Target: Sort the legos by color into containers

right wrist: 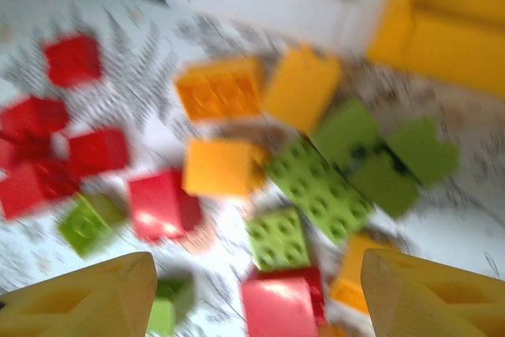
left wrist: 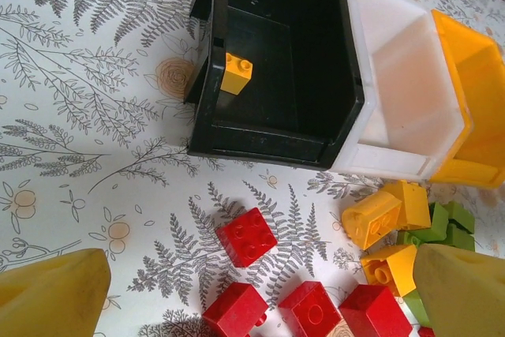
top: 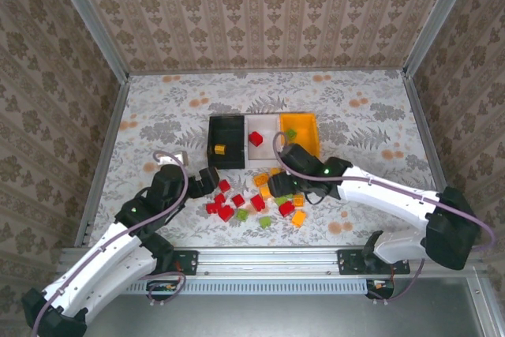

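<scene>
Fern-print cloth [top: 158, 108] covers the table, with patterned wallpaper on three sides. Jaws of left gripper [left wrist: 256, 297] are wide apart with nothing held, poised above red legos [left wrist: 246, 236]. The right gripper [right wrist: 256, 274] is likewise spread and empty over green and orange bricks [right wrist: 316, 183]; that view is blurred. The black bin [left wrist: 300, 53] holds one orange brick [left wrist: 237, 73], with the white bin [left wrist: 402, 69] and orange-yellow bin [left wrist: 481, 108] alongside. Risk: the bricks lie touching, so a closing pinch may catch two colours or scatter neighbours. The arms are close and could clash.
</scene>
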